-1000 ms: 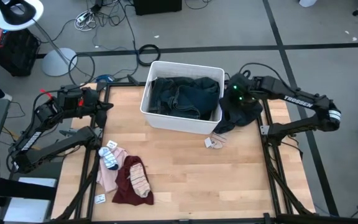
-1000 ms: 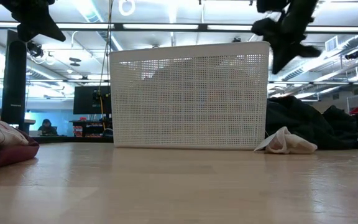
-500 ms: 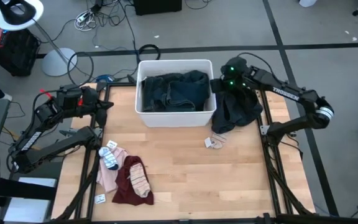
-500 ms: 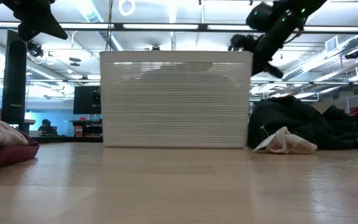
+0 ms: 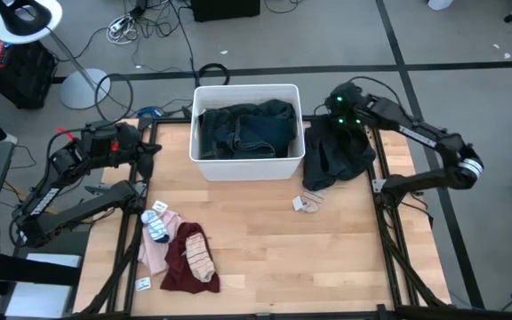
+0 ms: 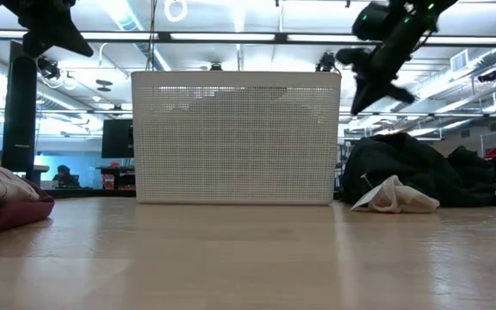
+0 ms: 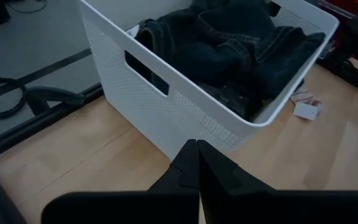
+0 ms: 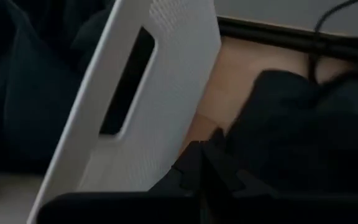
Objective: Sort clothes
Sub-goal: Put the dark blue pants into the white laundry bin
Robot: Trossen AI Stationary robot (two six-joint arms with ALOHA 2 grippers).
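Note:
A white bin (image 5: 247, 169) stands at the table's far middle with a dark teal garment (image 5: 247, 132) lying inside it. A black garment (image 5: 340, 160) lies in a heap on the table just right of the bin. My right gripper (image 5: 323, 129) hangs shut in the air above the gap between the bin's right wall (image 8: 160, 93) and the black garment (image 8: 303, 124), touching neither. My left gripper (image 5: 156, 148) is shut and waits above the table's far left corner, pointing at the bin (image 7: 166, 106). Pink (image 5: 154, 251) and maroon (image 5: 178, 271) garments with striped socks (image 5: 156, 224) lie near left.
A small white piece of cloth (image 5: 308, 203) lies on the wood near the black garment's near edge. A small white tag (image 5: 142, 284) lies near the table's left front. Bare wood spreads across the near middle and near right. Cables and a lamp base lie on the floor beyond.
The bin, skewed a second ago, has turned square to the table's edges and slid a little toward the left edge. My right gripper has swung toward the far edge along the bin's right side, staying above the black garment.

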